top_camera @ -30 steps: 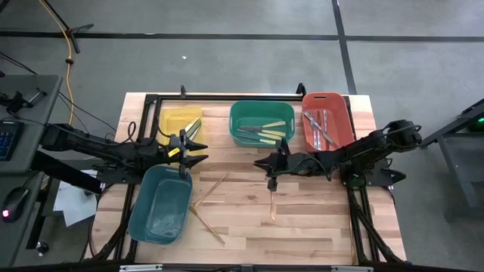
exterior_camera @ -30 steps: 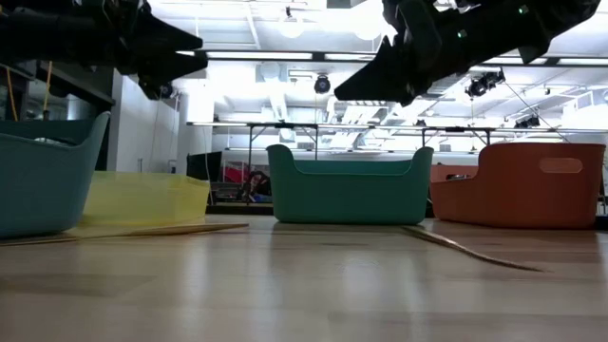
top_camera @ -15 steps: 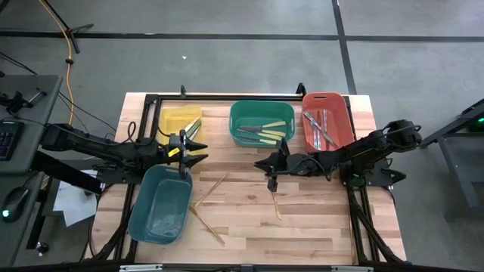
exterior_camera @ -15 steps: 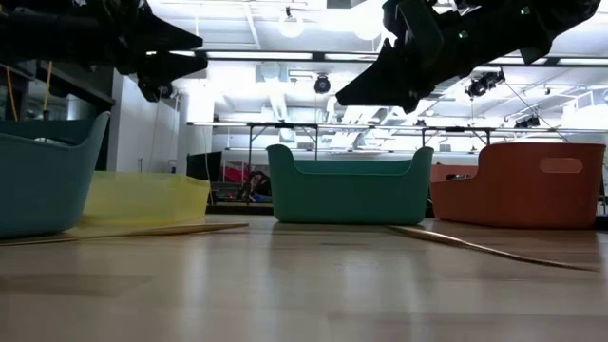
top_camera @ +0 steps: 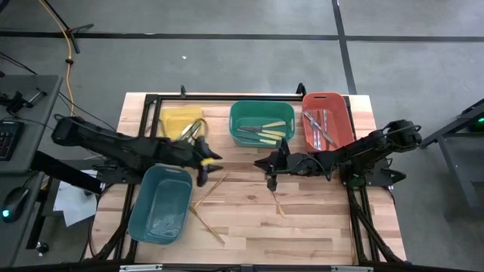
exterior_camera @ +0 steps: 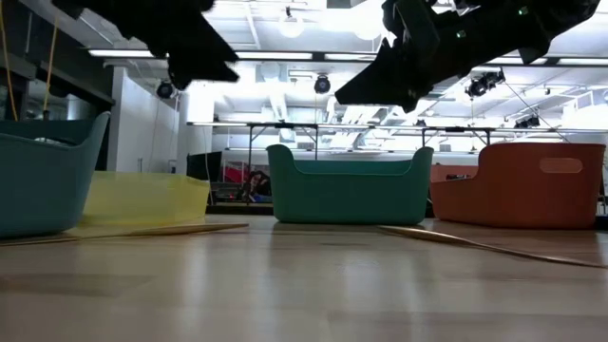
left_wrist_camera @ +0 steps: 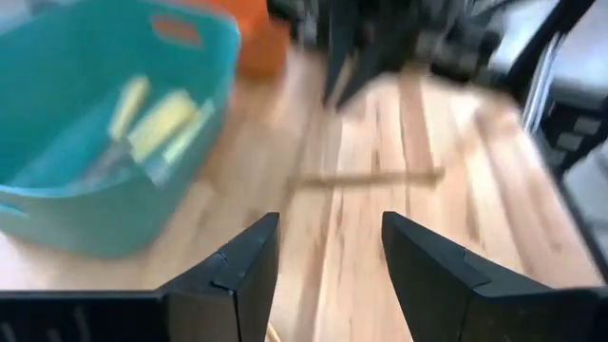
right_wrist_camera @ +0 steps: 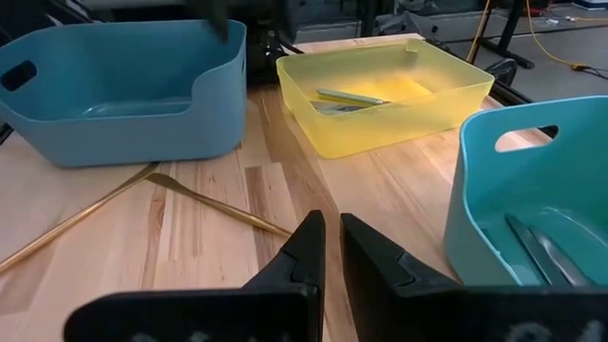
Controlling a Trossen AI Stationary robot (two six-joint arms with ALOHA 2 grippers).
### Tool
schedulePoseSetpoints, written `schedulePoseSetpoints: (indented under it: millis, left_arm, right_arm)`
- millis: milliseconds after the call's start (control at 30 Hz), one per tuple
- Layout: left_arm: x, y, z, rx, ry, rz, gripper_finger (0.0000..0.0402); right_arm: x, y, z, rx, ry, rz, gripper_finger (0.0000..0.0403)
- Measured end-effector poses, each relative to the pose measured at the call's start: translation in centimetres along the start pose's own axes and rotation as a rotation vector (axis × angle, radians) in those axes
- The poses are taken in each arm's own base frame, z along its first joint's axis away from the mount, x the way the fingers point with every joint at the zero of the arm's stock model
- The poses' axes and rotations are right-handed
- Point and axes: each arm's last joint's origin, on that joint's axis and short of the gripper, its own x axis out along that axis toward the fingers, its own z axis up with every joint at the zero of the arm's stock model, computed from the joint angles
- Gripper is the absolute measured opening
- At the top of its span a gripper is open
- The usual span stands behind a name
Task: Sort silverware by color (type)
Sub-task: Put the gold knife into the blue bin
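Left gripper (top_camera: 214,162): fingers part open, empty, above the counter (top_camera: 318,227) between yellow bin (top_camera: 175,121) and blue bin (top_camera: 160,204). Right gripper (top_camera: 271,183): fingers nearly together, empty. Gold-coloured utensils (top_camera: 206,204) lie loose between them; others fill green bin (top_camera: 262,123) and red bin (top_camera: 327,121).

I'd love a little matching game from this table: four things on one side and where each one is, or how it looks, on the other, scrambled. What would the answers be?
Things:
1. red bin
2. yellow bin
3. left claw
4. right claw

Places or states:
A. at the table's back left, holding a few utensils
B. shut, held above a gold-coloured utensil on the table
C. open, in front of the yellow bin, empty
D. at the table's back right, holding silver utensils

Pairs: 1-D, 2-A, 3-C, 4-B
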Motion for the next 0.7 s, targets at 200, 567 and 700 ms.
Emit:
schedulePoseSetpoints:
  millis: [200,567,700]
  left_arm:
    - [4.4,-1.9,-1.4,-0.104,0.239,0.05,0.0177]
    - [9.4,-2.6,-4.3,-0.191,0.567,0.261,0.0177]
    - [10.4,-2.6,-5.0,-0.21,0.595,0.288,0.0177]
  right_arm:
    - [0.0,0.0,0.0,-0.001,0.005,-0.002,0.0021]
    - [0.0,-0.1,0.0,-0.001,-0.001,-0.036,0.0021]
    - [0.0,-0.1,0.0,-0.002,-0.001,-0.039,0.0021]
